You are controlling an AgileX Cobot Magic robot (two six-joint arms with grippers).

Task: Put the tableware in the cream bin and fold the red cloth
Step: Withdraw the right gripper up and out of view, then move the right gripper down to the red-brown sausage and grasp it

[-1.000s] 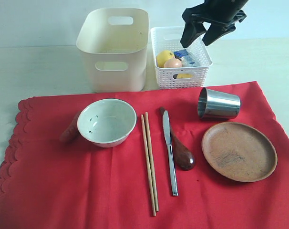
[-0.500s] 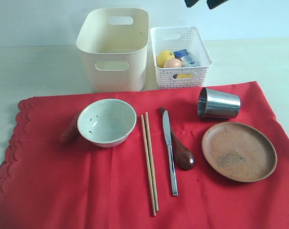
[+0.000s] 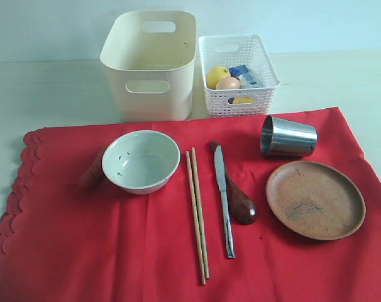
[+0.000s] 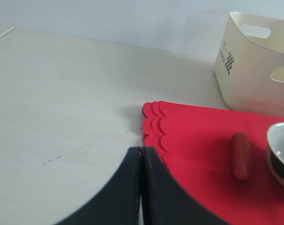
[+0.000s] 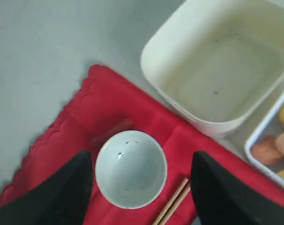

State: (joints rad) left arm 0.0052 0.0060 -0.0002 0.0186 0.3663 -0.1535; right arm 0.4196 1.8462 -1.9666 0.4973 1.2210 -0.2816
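1. The right gripper [image 5: 141,161] hangs high over the spread, jaws wide apart and gripping nothing, and the bowl [image 5: 130,168] sits ahead of it along its slanted aim, framed between the two fingers.
2. That's the key relation: the bowl is off ahead of the tilted right gripper, so it has to move across and tip down as well as drop. The bowl is round, so it has no long axis to line up with. I'd judge one finger has to go inside the rim and one outside.
3. The left gripper [image 4: 141,151] is pinched fully closed and empty, held clear above the table [image 4: 62,93] and pointing nearly level, back from the scalloped edge of the red cloth [image 4: 193,136]. It's the farther arm, with a sausage [image 4: 242,155] lying between it and the bowl.
4. The cream bin [image 3: 153,107] stands off the cloth just beyond the bowl, top wide open, nothing in it yet.
5. Also waiting on the cloth are the chopsticks [image 3: 197,214], knife [image 3: 223,201] and spoon [image 3: 239,202], all lying near-to-far. The cup [image 3: 288,136] is on its side and the plate [image 3: 315,199] lies flat.
6. The cloth lies smooth with plenty of room. One thing to watch is the white basket [image 3: 219,100] of food right beside the bin.
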